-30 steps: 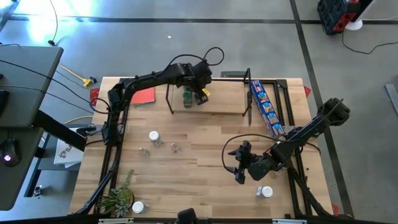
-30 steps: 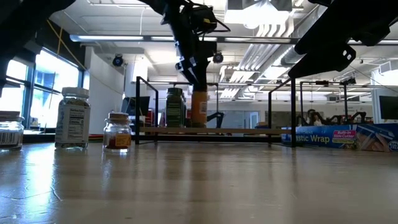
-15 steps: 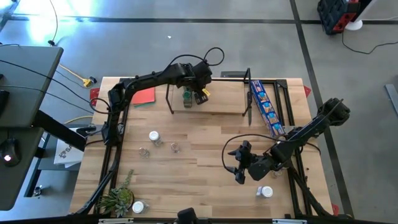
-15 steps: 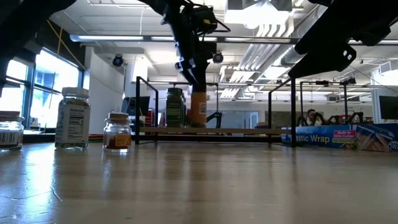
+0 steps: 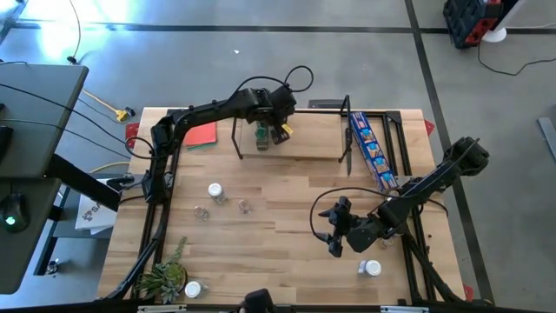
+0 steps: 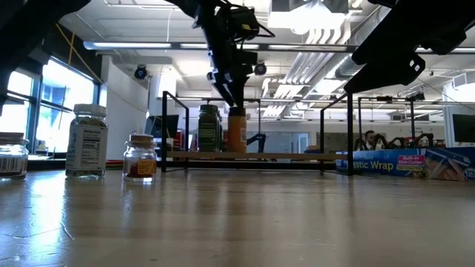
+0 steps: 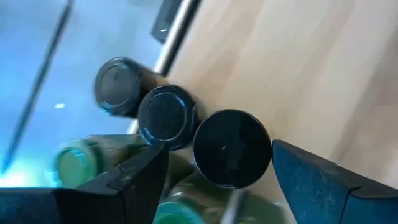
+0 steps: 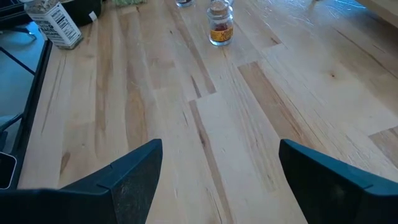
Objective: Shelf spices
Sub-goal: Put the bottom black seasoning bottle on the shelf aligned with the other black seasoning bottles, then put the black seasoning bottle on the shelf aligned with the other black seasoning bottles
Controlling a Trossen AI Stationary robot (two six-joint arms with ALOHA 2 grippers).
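Observation:
The light-wood shelf stands at the table's far side. Several spice jars stand upright on its left half, among them a dark green one and an amber one with a black lid. My left gripper hangs open above the black lid, pointing steeply down with one finger on each side of it. Two more dark lids show beside it. Other jars stand on the table at the left and near right. My right gripper waits open above bare table.
A long blue packet lies along the shelf's right end and a red flat square lies left of the shelf. A small green plant stands at the near left corner. Bare wood lies in the table's middle.
My left gripper has spread its fingers and turned a little at the wrist above the amber jar, staying in place. The jar stands upright on the shelf.

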